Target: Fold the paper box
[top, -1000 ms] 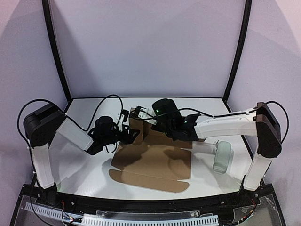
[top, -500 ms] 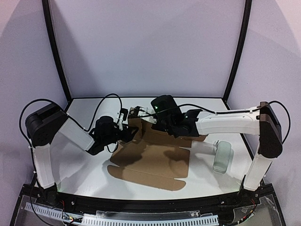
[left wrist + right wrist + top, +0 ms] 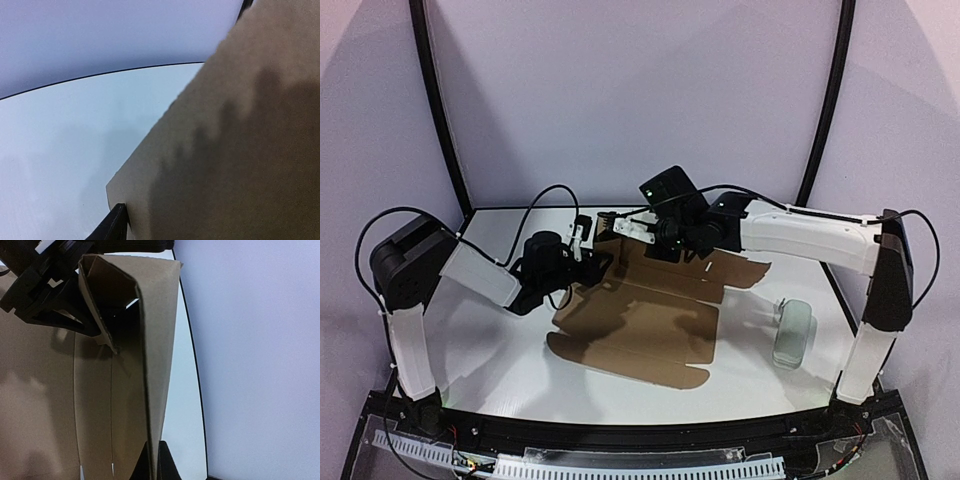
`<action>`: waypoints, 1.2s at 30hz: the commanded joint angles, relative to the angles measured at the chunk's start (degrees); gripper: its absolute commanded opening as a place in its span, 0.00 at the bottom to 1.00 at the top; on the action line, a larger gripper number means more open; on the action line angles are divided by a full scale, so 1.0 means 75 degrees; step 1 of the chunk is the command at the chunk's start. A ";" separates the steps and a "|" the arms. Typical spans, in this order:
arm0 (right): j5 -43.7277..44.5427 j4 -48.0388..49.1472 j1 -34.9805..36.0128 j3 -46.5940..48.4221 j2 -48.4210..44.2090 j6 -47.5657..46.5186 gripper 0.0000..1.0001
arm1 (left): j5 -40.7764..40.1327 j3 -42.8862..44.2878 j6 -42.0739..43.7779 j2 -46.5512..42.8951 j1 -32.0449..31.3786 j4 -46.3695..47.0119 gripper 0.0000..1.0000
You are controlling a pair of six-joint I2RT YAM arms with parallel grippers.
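The plain brown die-cut cardboard sheet (image 3: 640, 320) lies mid-frame on the white surface (image 3: 500, 340) (far flaps raised). The right pincer (image 3: 612, 228) clamps a folded flap; whether the left pincer (image 3: 598, 262), at the flap's left edge, grips it I cannot tell.

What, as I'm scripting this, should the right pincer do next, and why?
Probably fold the raised wall inward: the right pincer is shut on an upright, doubled edge of the paper box, with the left pincer beside its left side.

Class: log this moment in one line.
paper box: panel raised; right end effector: shut on it; left end effector: at box edge
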 commanded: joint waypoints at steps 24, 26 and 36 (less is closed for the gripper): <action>-0.1325 -0.1931 -0.0051 0.1583 0.2490 0.0862 0.00 | -0.1870 0.1342 -0.0296 0.0064 -0.0133 0.0896 0.39; -0.1200 -0.1826 -0.0068 0.1563 0.2561 0.0798 0.03 | -0.1993 0.1399 -0.0338 0.0084 -0.0126 0.0840 0.35; -0.0757 -0.1197 -0.0186 0.1675 0.2491 0.0679 0.43 | -0.1882 0.1546 -0.0726 0.0065 -0.0107 0.0307 0.23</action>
